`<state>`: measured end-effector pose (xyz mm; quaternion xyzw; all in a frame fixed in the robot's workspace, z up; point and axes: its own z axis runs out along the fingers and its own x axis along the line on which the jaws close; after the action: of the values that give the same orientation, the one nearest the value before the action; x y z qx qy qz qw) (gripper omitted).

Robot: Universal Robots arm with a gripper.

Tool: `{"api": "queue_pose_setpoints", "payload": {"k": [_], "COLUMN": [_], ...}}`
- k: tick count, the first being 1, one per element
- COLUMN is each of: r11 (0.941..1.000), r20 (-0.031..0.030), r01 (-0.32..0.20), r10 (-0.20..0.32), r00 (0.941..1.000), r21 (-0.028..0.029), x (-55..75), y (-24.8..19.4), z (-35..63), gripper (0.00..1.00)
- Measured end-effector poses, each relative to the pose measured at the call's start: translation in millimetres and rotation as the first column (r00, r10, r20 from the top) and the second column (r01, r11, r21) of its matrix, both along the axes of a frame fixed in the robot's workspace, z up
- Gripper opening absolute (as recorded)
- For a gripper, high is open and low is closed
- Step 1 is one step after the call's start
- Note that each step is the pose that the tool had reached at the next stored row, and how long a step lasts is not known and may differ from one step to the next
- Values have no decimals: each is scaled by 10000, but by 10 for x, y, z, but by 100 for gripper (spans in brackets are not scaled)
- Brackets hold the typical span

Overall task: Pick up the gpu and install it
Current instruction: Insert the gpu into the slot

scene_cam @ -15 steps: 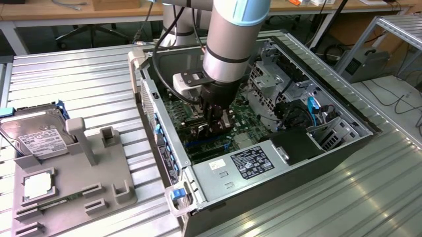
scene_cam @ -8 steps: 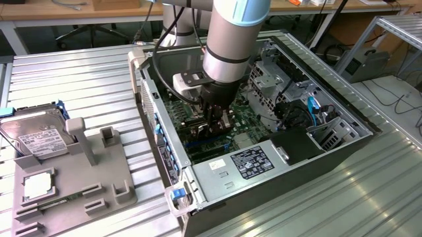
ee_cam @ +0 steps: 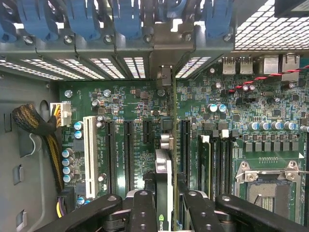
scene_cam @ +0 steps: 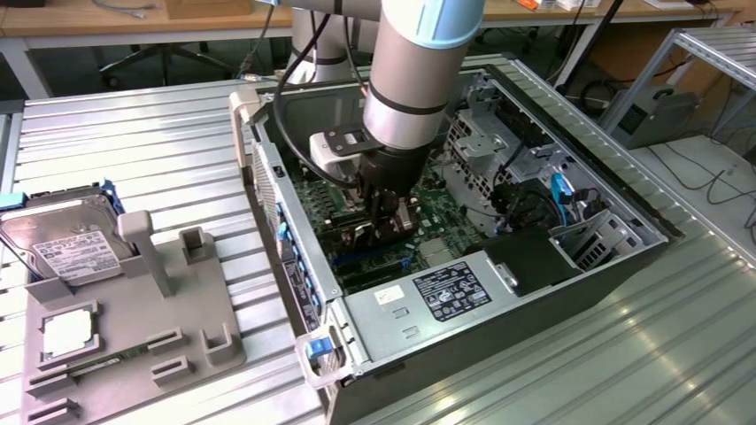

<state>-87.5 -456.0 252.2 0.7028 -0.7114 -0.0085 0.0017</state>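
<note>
Here the graphics card (ee_cam: 165, 159) stands on edge over the green motherboard (ee_cam: 120, 104), seen end-on in the wrist view as a thin strip running up the centre of the frame, its metal bracket end reaching the slotted rear wall of the case. The jaws (ee_cam: 166, 212) are closed on it, one black finger (ee_cam: 143, 212) on each side, partly open to the card's thickness. The card sits in line with the row of long black expansion slots (ee_cam: 128, 154); whether its edge is seated in a slot cannot be told. A white slot (ee_cam: 89, 152) lies further toward the frame's left, next to a braided cable bundle (ee_cam: 34, 123) ending in a white plug. An empty processor socket (ee_cam: 268, 186) shows at lower right, and blue clips (ee_cam: 82, 17) line the top of the frame.

In the exterior view, the robot arm (scene_cam: 413, 80) comes down from the top centre into the open computer case (scene_cam: 638, 212), which lies on its side on a ribbed metal worktop (scene_cam: 142, 142). The jaws (scene_cam: 388, 226) and the card (scene_cam: 396, 232) are at frame centre, low inside the case. A labelled power supply (scene_cam: 449, 290) sits just below them. At lower left, a grey holder (scene_cam: 130, 328) carries a processor chip (scene_cam: 69, 332) and a narrow memory stick (scene_cam: 101, 365), with a silver hard drive (scene_cam: 65, 243) at its upper end.
</note>
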Motion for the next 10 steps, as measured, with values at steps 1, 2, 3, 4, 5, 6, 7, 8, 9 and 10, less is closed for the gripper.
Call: {"api": "queue_pose_setpoints", "payload": {"k": [1,2,3,4,5,6,7,8,9,10], "r11": [10000,10000,10000,10000,10000,10000,10000,10000,10000,10000], "r20": [-1,-1,-1,-1,-1,-1,-1,1,0,0], "r01": [0,1,0,1,1,0,0,0,0,0], "r10": [0,-1,0,-1,-1,0,0,0,0,0], "r00": [10000,10000,10000,10000,10000,10000,10000,10000,10000,10000], "r21": [0,-1,-2,-1,-2,0,0,2,1,1], "x": [0,0,0,0,0,0,0,0,0,0], "y": [0,0,0,0,0,0,0,0,0,0], "z": [0,0,-2,-2,-2,-3,-3,-7,-9,-9], "gripper": [27,27,27,27,27,27,27,27,27,27]}}
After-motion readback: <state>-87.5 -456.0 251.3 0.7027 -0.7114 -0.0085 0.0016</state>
